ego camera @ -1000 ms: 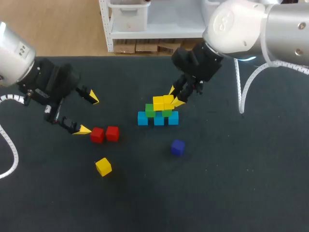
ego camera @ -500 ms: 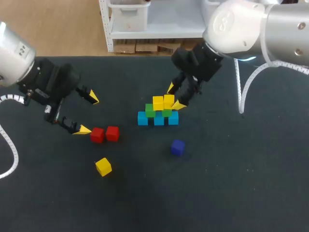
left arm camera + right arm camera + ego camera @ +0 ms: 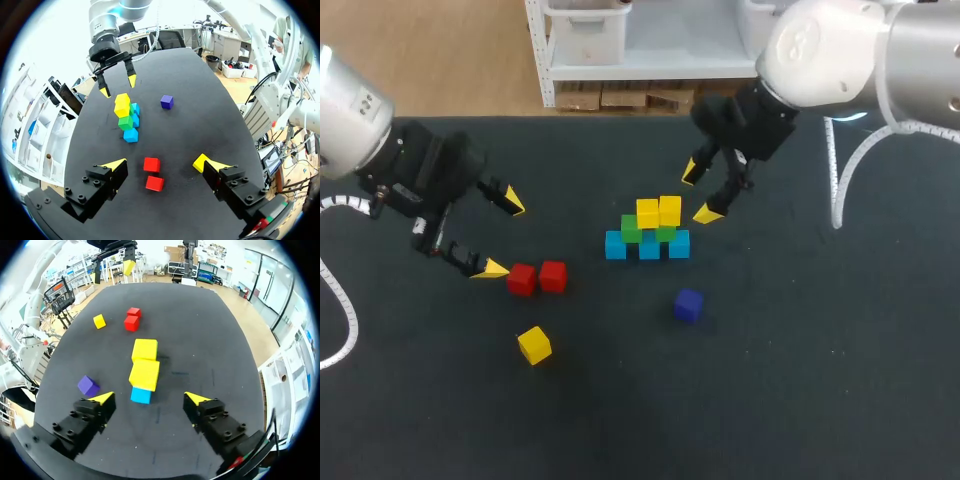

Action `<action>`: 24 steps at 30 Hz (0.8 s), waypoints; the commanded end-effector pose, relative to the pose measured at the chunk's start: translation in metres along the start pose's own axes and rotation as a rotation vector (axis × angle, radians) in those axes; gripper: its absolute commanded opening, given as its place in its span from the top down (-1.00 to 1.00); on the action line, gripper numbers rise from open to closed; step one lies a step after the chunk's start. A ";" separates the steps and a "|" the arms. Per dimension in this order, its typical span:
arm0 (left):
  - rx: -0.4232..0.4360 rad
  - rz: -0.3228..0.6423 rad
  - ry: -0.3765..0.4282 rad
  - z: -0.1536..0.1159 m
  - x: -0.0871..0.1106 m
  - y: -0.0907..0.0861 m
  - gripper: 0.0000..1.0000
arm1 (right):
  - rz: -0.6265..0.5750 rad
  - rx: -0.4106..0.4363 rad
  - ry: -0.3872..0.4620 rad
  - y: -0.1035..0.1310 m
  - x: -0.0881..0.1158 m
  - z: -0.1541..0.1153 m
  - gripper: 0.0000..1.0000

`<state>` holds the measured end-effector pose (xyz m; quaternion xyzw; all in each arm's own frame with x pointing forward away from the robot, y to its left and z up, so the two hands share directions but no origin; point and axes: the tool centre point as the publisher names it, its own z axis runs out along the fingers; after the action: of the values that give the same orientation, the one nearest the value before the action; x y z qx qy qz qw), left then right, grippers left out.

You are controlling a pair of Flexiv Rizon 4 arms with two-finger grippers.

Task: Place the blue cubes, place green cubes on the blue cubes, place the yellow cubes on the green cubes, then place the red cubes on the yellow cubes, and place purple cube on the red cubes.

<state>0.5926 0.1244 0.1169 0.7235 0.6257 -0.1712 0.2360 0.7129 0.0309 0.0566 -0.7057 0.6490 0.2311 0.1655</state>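
On our table [image 3: 820, 380] we list three blue cubes [image 3: 649, 247] bearing two green cubes [image 3: 631, 229] and two yellow cubes [image 3: 658, 212], two red cubes [image 3: 537, 277] beside our spread, empty left gripper [image 3: 505, 238], a loose yellow cube [image 3: 534, 344], a purple cube [image 3: 688, 305], and our right gripper [image 3: 698, 194], spread and empty, near the stack.

Background here is pretty much just the worktop [image 3: 800, 380]: a dark, near-black matte surface. In the head view it fills everything from 3 round through 6 to 9 o'clock, and its far edge runs straight across up toward 12. The light on it looks soft and even.
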 end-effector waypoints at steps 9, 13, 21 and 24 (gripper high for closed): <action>-0.003 0.004 -0.005 0.000 0.002 -0.001 -1.00 | -0.015 0.029 -0.016 0.006 0.012 0.000 1.00; -0.003 0.004 -0.005 0.000 0.002 -0.001 -1.00 | -0.017 0.025 -0.017 0.004 0.011 0.003 1.00; -0.003 0.004 -0.005 0.000 0.002 -0.001 -1.00 | -0.032 0.016 -0.023 0.000 0.003 0.007 1.00; -0.003 0.004 -0.005 0.000 0.002 -0.001 -1.00 | -0.039 0.013 -0.021 -0.001 0.001 0.009 1.00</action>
<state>0.5926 0.1244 0.1169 0.7235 0.6257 -0.1712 0.2360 0.7087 0.0319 0.0498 -0.7136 0.6360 0.2286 0.1845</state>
